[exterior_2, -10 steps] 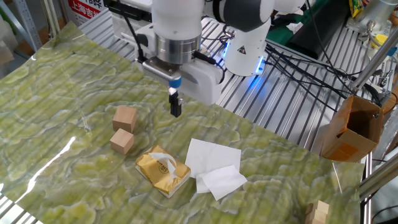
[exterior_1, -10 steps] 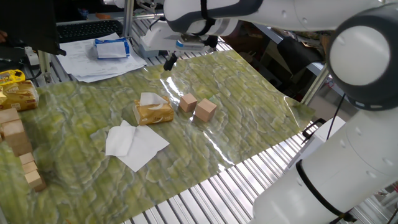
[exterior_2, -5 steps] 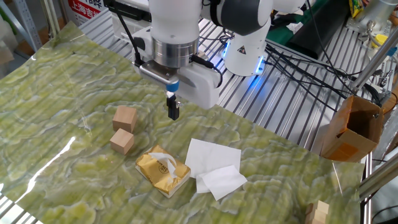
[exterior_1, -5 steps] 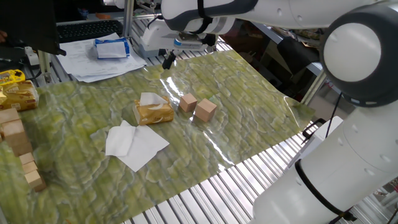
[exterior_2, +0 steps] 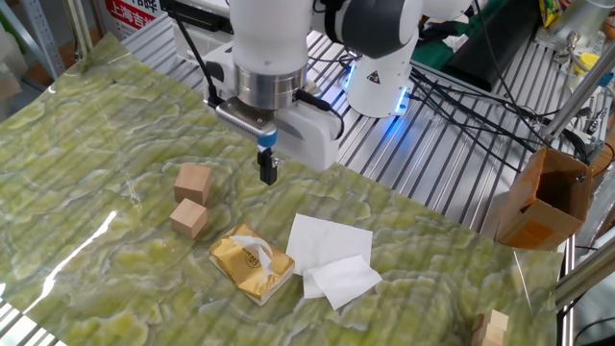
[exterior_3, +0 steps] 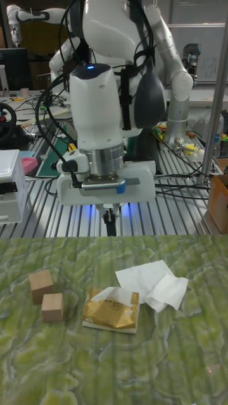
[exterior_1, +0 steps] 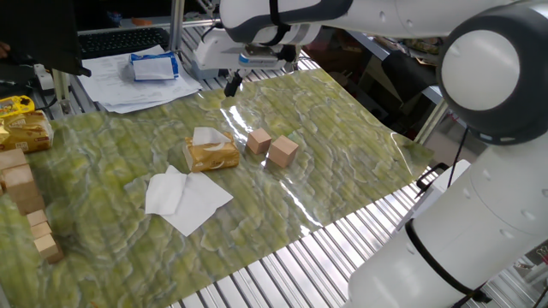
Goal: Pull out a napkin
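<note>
Gripper (exterior_2: 269,171), fingers pressed together and empty, raised above mat's far edge. Napkin (exterior_2: 327,252) flat, well apart, beside golden pack (exterior_2: 252,265). Two wooden blocks (exterior_2: 190,199) opposite; path unobstructed.

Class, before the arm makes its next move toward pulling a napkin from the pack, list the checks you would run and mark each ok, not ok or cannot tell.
1. Gripper carries nothing: ok, fingers together.
2. Gripper raised off the mat, away from the golden pack: ok.
3. A white sheet pokes out of the pack top: ok.
4. Pulled napkin lies flat beside the pack: ok.
5. Two wooden blocks clear of the pack: ok.
6. Pack held against sliding: cannot tell.
</note>
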Robot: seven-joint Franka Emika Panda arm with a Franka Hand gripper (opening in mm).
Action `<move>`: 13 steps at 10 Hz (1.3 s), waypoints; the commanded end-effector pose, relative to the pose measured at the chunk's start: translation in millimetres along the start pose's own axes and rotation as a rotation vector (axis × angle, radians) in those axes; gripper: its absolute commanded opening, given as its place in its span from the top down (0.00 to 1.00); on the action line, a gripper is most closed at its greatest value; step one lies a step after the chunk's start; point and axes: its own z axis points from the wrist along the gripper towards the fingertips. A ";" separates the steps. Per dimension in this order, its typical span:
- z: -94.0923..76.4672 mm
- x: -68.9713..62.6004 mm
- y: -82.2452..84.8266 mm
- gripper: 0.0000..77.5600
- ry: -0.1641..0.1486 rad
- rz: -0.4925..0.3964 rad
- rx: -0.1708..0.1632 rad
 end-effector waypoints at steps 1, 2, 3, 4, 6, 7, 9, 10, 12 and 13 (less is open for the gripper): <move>-1.2 -0.8 0.0 1.00 0.045 0.025 0.063; -1.2 -0.8 0.0 1.00 0.056 0.020 0.091; -1.2 -0.8 0.0 1.00 0.071 0.020 0.091; -1.2 -0.8 0.0 1.00 0.076 0.020 0.092; -1.2 -0.8 0.0 1.00 0.073 0.032 0.116; -1.2 -0.8 0.0 1.00 0.072 0.035 0.113; 4.1 -2.3 1.7 1.00 0.065 0.038 0.109; 4.1 -2.3 1.7 1.00 0.065 0.038 0.109; 27.4 -8.1 7.4 1.00 0.059 0.051 0.103; 32.6 -11.0 8.4 1.00 0.057 0.053 0.101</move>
